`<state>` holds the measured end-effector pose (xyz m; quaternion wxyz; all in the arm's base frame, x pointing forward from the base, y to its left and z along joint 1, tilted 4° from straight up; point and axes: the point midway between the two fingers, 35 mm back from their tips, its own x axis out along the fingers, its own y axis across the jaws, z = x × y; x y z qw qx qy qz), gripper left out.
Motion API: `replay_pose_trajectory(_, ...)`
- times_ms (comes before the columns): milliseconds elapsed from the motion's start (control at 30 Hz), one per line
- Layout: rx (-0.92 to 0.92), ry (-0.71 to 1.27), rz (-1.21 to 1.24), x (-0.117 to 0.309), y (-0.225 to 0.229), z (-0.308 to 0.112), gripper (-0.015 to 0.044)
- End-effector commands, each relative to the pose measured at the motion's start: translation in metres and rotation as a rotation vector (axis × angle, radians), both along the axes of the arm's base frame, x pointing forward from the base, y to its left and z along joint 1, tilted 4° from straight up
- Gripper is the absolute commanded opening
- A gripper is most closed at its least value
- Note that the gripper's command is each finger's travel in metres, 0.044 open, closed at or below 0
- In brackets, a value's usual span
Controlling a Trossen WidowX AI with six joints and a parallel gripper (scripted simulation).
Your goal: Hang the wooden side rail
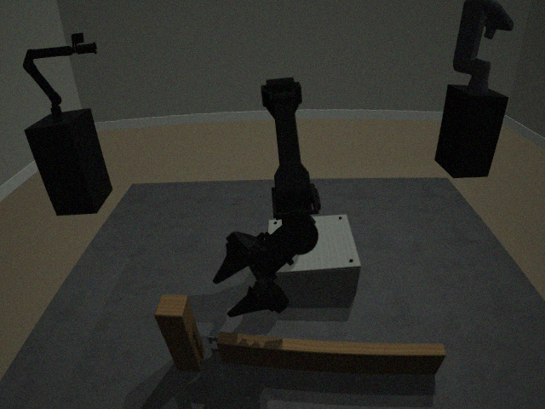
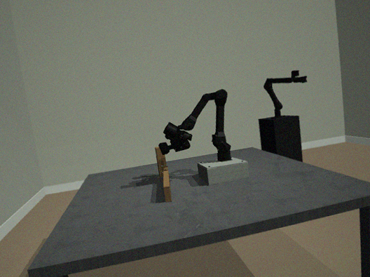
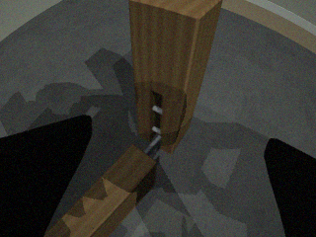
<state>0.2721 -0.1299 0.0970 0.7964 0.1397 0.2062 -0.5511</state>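
The wooden side rail point(image 1: 329, 354) point(image 2: 166, 188) point(image 3: 101, 207) stands on its narrow edge on the table. The steel hooks point(image 1: 213, 339) point(image 3: 152, 145) on its end point toward the foot of the headboard post point(image 1: 176, 341) point(image 2: 159, 161) point(image 3: 160, 44), which stands upright. A small gap shows between hooks and post in the top view. Two pins point(image 3: 156, 110) show in the post's slot in the wrist view, with no hook visibly on them. My gripper point(image 1: 222, 298) point(image 3: 183, 137) is wide open and empty, above and behind the rail's hook end, tilted toward the post.
The arm stands on a pale base block point(image 1: 329, 242) point(image 2: 228, 173) behind the rail, on the grey table point(image 1: 409, 228) point(image 2: 209, 217). Black pedestals point(image 1: 72, 171) point(image 1: 471, 132) point(image 2: 281, 136) with other arms stand off the table. Arm shadows fall around the post and hooks.
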Motion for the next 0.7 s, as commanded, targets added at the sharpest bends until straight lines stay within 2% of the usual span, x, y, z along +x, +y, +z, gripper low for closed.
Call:
replay_pose_trajectory(0, 0.002, -0.034, -0.029, -0.0012, 0.0002, -0.0019, 0.0440)
replay_pose_trajectory(667, 0.002, 0.005, -0.007, 0.0007, 0.0004, -0.0023, 0.0440)
